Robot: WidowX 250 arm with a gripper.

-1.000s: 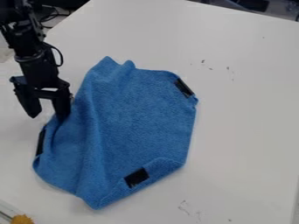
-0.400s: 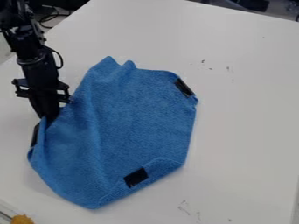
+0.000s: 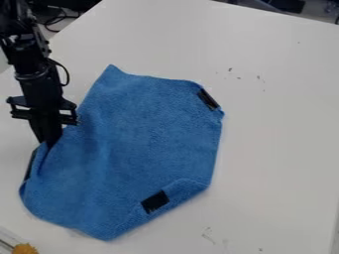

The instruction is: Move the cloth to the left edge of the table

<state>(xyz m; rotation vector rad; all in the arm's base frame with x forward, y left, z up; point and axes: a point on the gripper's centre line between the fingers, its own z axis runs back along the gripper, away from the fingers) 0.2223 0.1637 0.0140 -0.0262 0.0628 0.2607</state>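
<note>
My gripper [image 3: 49, 142] is at the left side of the table, shut on the upper left part of the blue cloth [image 3: 145, 134]. Folds run through the fabric from where the fingers pinch it. Most of the cloth lies spread over the left and middle of the white table [image 3: 278, 129], with black patches near its right corner, its lower edge and its left edge. The lower right edge is folded over.
An orange-yellow object [image 3: 25, 248] sits at the bottom left corner, beside a pale strip along the table's edge. Dark cables [image 3: 56, 19] lie beyond the table at the top left.
The fingers have closed on the cloth, and the gripper has shifted slightly down and left. The cloth's left side has spread leftward, and its double peak at the top has flattened into one.
</note>
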